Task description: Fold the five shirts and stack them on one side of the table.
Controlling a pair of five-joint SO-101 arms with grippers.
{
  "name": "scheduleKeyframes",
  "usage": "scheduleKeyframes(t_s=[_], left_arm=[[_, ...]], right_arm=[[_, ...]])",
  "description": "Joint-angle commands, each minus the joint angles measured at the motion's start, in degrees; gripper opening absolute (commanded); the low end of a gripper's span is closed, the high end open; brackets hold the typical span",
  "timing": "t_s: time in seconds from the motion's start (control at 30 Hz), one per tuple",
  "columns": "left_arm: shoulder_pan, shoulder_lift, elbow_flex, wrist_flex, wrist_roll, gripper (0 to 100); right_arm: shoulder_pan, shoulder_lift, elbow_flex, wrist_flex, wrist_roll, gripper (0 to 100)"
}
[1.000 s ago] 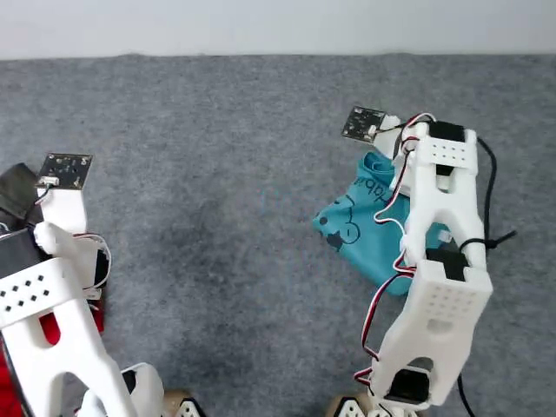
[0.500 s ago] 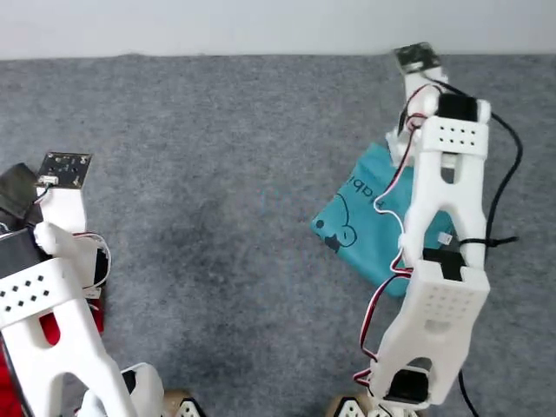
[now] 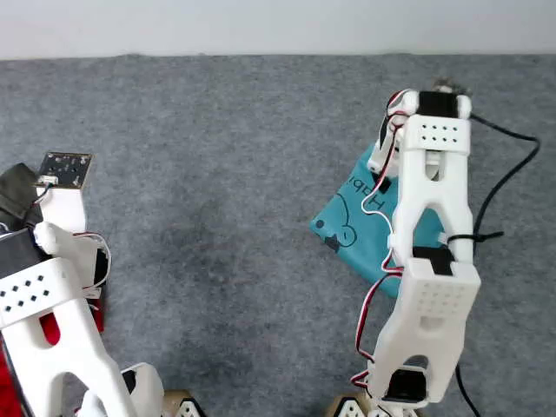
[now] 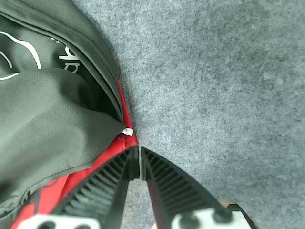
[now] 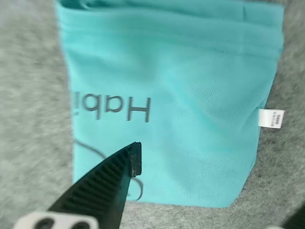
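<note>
The teal shirt (image 3: 347,233) lay on the right half of the grey table (image 3: 217,156), folded into a rough rectangle with layered edges along one side. From above, the white right arm (image 3: 430,226) stretched straight across the shirt and hid most of it, leaving its near corner and a strip of dark print showing. A black cable (image 3: 504,165) looped off that arm over the table beside the shirt.

The right claw (image 5: 214,191) hung released above the shirt, with one ribbed black finger (image 5: 114,183) over the printed drawing and the other far off at the frame's corner. A small white tag (image 5: 271,118) stuck out from the shirt's edge onto the table.

At the left edge of the table, a black shirt (image 4: 52,109) lay on top of a red shirt (image 4: 81,183). The left arm (image 3: 52,304) covered much of both from above. The left claw (image 4: 139,164) was clenched, tips pressed together and holding nothing, poised right at the red shirt's edge where it met the bare table. A pale wall (image 3: 261,26) ran along the far side.
</note>
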Motion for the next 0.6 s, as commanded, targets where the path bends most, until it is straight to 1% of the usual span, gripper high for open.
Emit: scheduleKeyframes(t_s=[0.0,0.2,0.4,0.47,0.57], left_arm=[[-0.09,-1.14,-0.48,-0.79,-0.26,1],[-0.09,-1.14,-0.48,-0.7,-0.26,1],[-0.09,-1.14,-0.48,-0.7,-0.26,1],[-0.09,-1.14,-0.48,-0.7,-0.26,1],[-0.09,-1.14,-0.48,-0.7,-0.26,1]], right_arm=[[0.66,2.86,-1.93,0.84,-0.97,53.3],[3.03,12.44,-2.2,-4.79,-2.02,53.3],[2.95,19.38,-2.2,-8.22,-2.02,52.7],[3.03,20.7,-2.2,-7.96,-1.93,48.3],[3.21,21.58,-2.2,-7.78,-1.76,34.5]])
